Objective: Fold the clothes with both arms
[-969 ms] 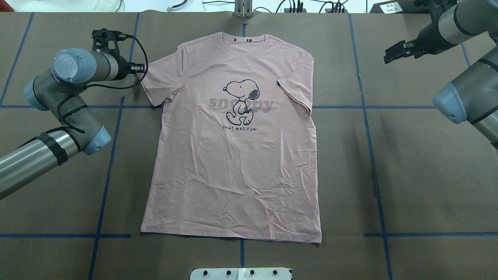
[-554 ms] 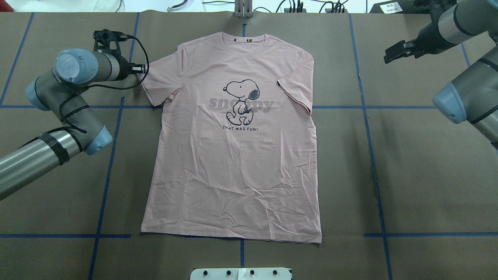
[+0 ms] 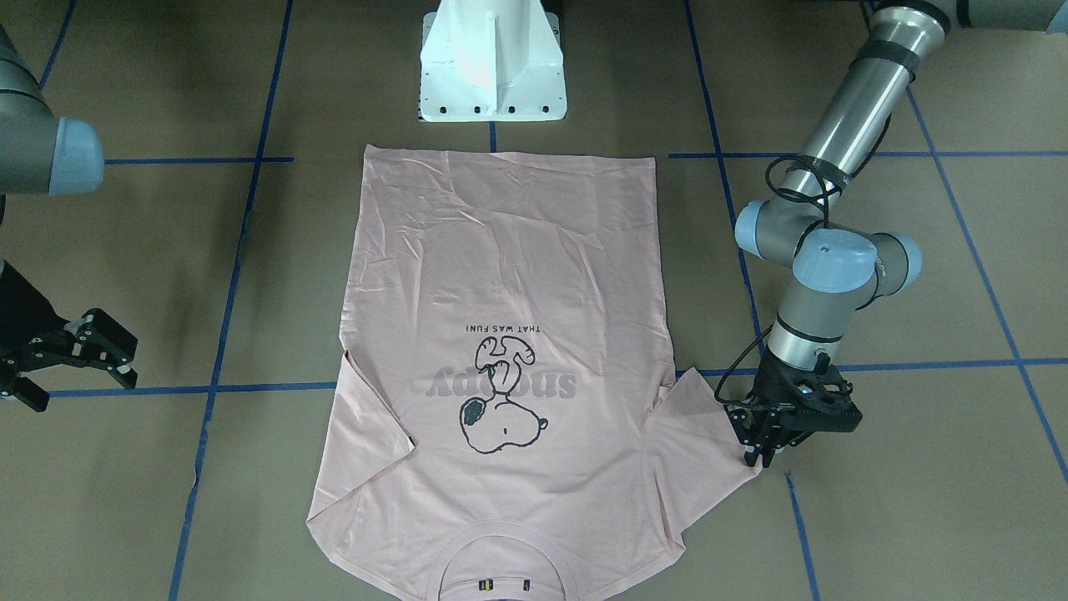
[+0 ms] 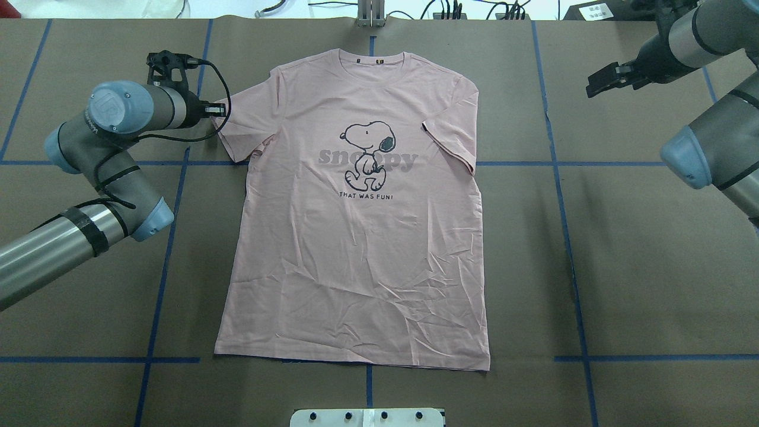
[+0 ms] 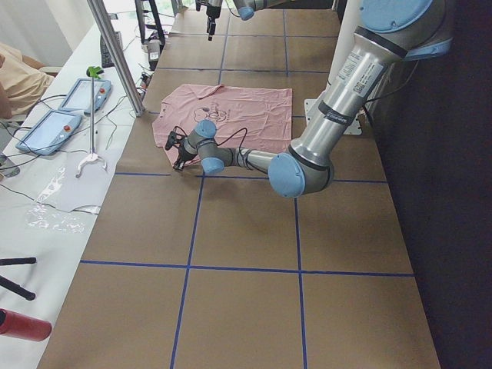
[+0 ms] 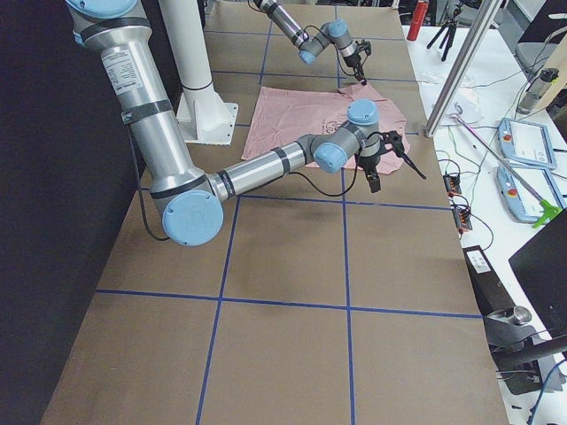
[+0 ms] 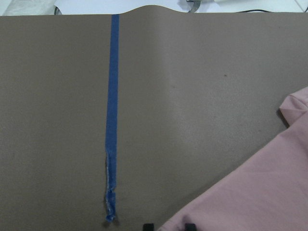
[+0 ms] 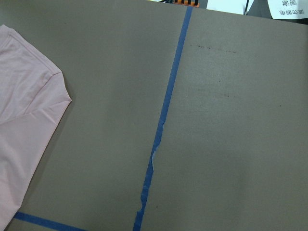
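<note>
Left arm (image 4: 112, 112) is edging closer to the shirt than a second ago; I am seeing almost no change in the right arm (image 4: 705, 148). Nearest the white pedestal base (image 4: 367, 417), the pale pink Snoopy T-shirt (image 4: 356, 255) is lying flat and print up on the brown table (image 4: 652, 267), collar at the far end. Further out, the left gripper (image 4: 220, 108) is sitting at the near sleeve's edge, fingers slightly apart and not yet pinching it. The right gripper (image 4: 593, 84) is hanging wide open and empty, well apart from the other sleeve.
</note>
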Robot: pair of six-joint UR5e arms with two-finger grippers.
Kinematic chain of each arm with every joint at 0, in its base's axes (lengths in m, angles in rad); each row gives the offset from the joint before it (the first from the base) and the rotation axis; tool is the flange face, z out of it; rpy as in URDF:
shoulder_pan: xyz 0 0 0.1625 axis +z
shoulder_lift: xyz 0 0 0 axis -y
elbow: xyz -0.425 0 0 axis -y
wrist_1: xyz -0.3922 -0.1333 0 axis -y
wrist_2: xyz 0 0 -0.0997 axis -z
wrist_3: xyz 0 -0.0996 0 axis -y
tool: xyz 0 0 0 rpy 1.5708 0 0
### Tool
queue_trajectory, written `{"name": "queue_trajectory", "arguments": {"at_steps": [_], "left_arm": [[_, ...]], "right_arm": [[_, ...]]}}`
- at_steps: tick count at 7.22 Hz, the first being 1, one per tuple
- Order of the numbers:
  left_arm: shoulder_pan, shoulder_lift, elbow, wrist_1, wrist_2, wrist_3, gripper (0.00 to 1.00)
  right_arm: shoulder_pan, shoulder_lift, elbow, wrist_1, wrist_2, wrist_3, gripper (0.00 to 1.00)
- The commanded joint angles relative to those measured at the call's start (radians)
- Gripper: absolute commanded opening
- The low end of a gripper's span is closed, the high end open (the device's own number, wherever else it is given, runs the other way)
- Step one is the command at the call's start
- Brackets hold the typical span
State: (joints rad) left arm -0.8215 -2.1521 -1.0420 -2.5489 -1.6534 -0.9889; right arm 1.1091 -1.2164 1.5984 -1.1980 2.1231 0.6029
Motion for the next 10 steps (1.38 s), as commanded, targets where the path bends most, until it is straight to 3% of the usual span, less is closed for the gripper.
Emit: {"name": "queue_trajectory", "arguments": {"at_steps": [1,3,5,7,8,10], "left_arm": [[0.004,0.004,-0.01,-0.007,0.0,0.013,0.0],[-0.005,-0.002,-0.123,0.103,-0.013,0.013,0.0],[-0.002,-0.047,-0.26,0.36,-0.008,-0.008,0.0],[0.034,-0.168,-0.239,0.543,0.004,-0.16,0.0],[0.06,-0.217,-0.208,0.608,0.054,-0.19,0.0],[0.1,-0.282,-0.11,0.621,0.087,-0.26,0.0]], "right_arm": [[0.0,0.0,0.0,0.0,0.0,0.0,1.0],[0.0,0.0,0.002,0.0,0.0,0.001,1.0],[0.0,0.001,0.002,0.0,0.0,0.001,1.0],[-0.002,0.001,0.002,-0.002,0.0,0.008,1.0],[-0.002,0.001,0.0,-0.002,0.0,0.009,1.0],[-0.005,0.006,-0.005,0.0,-0.02,0.009,1.0]]}}
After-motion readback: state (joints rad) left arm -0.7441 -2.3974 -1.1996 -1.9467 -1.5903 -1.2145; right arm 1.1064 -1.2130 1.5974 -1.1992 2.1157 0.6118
